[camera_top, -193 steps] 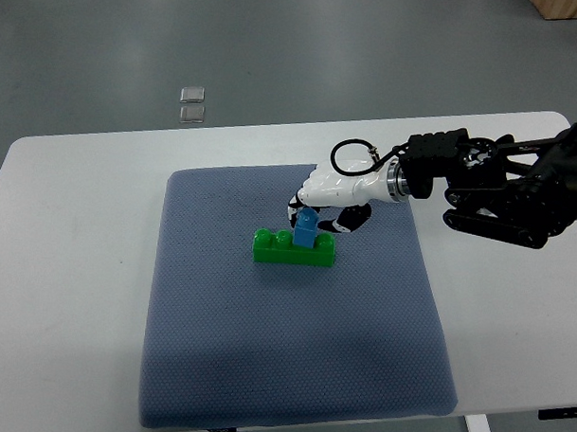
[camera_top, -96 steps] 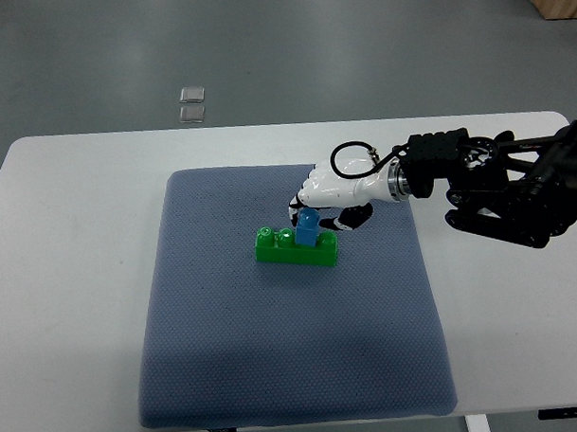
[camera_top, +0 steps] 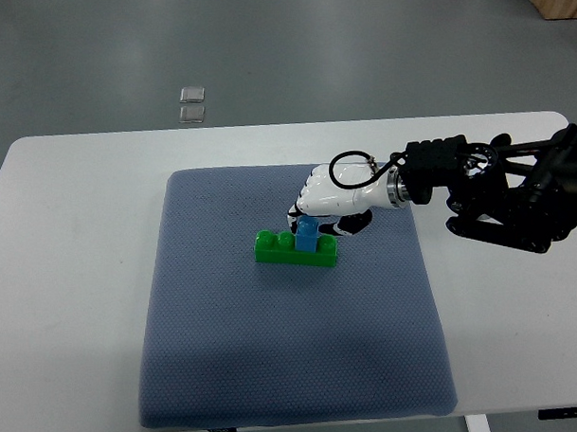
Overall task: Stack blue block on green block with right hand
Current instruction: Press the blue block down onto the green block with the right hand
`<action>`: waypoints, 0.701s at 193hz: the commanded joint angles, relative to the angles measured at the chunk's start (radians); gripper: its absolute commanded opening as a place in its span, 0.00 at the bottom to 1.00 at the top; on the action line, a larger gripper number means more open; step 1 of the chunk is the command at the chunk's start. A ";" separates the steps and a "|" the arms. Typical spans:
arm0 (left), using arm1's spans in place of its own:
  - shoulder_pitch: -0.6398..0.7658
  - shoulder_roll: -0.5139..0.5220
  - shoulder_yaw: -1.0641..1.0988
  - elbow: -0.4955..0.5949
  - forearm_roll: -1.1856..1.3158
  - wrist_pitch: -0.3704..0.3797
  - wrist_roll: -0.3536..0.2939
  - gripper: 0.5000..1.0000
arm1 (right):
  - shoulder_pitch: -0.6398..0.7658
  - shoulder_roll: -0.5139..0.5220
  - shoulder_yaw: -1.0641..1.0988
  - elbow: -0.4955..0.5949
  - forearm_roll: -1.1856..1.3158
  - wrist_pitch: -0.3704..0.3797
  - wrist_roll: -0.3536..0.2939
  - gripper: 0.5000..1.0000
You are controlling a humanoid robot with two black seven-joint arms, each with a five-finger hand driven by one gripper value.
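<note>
Blue block (camera_top: 309,238) is sitting on top of the green block (camera_top: 296,249), over its right-centre studs, just above the middle of the frame. The green block is lying flat and lengthwise left to right on the blue-grey cloth mat (camera_top: 283,358), in the mat's upper half. Two green studs are showing to the left of the blue block.

Right hand (camera_top: 329,200) is reaching in from the right edge of the frame, white shell with black joints, hovering directly over and behind the blue block. Its fingers (camera_top: 299,213) are curling down around the upper part of the blue block and appear to be gripping it; exact contact on the far side is hidden by the palm. A black cable loop is arching over the wrist. The black forearm (camera_top: 503,190) is extending toward the right edge, above the white table (camera_top: 70,227).

Mat is covering the centre of the table. Two small clear squares (camera_top: 192,104) are lying on the grey floor beyond the table, in the upper left of the frame.

Left arm is not showing anywhere in the view.
</note>
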State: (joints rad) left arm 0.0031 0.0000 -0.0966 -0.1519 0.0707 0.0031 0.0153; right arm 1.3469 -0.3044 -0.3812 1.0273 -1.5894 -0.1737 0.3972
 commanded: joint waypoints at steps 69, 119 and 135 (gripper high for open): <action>0.000 0.000 0.000 0.000 0.000 0.000 0.000 1.00 | -0.008 0.002 -0.008 0.000 -0.054 -0.032 -0.006 0.06; 0.000 0.000 0.000 0.000 0.000 0.000 0.000 1.00 | -0.002 -0.012 -0.028 -0.001 -0.076 -0.049 -0.008 0.05; 0.000 0.000 0.000 0.000 0.000 0.000 0.000 1.00 | 0.002 -0.018 -0.028 -0.001 -0.107 -0.052 -0.003 0.05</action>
State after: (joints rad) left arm 0.0031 0.0000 -0.0966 -0.1519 0.0707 0.0031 0.0153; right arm 1.3436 -0.3142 -0.4082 1.0266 -1.6643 -0.2225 0.3896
